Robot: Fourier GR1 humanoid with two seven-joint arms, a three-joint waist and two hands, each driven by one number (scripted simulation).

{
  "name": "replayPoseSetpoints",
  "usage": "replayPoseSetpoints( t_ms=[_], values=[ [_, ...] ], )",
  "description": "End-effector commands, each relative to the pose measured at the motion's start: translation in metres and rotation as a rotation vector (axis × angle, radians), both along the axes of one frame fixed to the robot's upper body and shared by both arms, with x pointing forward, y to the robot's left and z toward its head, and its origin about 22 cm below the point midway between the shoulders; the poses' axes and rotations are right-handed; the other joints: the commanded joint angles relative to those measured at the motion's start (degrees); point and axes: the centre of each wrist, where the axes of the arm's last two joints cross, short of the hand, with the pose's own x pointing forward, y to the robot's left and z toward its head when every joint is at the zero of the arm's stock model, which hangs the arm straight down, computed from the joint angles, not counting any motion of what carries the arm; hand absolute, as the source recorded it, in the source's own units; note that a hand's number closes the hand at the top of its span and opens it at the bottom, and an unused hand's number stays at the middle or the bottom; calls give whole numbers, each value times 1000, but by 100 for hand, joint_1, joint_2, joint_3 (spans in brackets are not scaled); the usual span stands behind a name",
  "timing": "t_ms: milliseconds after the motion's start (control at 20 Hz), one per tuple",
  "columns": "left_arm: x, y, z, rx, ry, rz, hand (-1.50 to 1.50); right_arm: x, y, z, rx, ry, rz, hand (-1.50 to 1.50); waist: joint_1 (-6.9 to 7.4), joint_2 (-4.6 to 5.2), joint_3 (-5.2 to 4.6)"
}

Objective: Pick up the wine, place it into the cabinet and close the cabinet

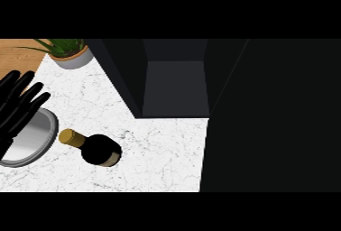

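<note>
Head view, steeply down on the counter: you are looking at the wine bottle (96,148) standing on the white marbled counter (160,153), near its front edge and left of the middle, its gold-capped neck leaning toward the upper left of the view and its dark body below it. Nothing grips the bottle; it stands apart from both the hand and the cabinet.

Just left of the bottle, close to it without clearly touching, lies a round silvery plate (36,137) at the counter's left edge. Your left hand (20,106) hangs over that left edge, black fingers straight and spread wide, pointing up and slightly right, holding nothing; the fingertips reach toward the back of the counter and the palm overlaps the plate's upper left rim. Your right hand does not show in this view.

Behind and to the right of the bottle, the dark cabinet (174,85) stands open, its grey inner floor and back wall visible, with a large dark door panel (273,117) covering the counter's right side. At the counter's back left corner sits a potted plant (68,53) in a pale pot, beside a strip of wooden surface (16,54).
</note>
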Motion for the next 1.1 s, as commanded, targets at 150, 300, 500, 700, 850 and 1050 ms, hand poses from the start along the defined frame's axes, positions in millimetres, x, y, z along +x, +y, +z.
replayPoseSetpoints(
  t_ms=[150, 300, 500, 700, 850, 1050],
  values=[
    [11, 16, -33, 40, 55, -5, -150, -48, -14, 31, 50, -76, 27, -150, -25, -1, 6],
    [13, 17, -74, 29, 64, -38, -150, -49, -10, 31, 77, -82, 26, -150, -52, -1, -1],
    [28, 24, -89, 40, 78, -32, -150, -47, -9, 31, 66, -65, 29, -150, -36, 5, 0],
    [35, 26, -107, 52, 82, -7, -150, -48, -13, 31, 46, -71, 44, -150, -54, 9, 3],
    [36, 17, -100, 76, 88, 14, -150, -51, -12, 33, 57, -77, 45, -150, -38, -4, 6],
    [37, 28, -140, 64, 105, 15, -150, -52, -14, 35, 56, -80, 16, -150, -40, -1, 2]
  ],
)
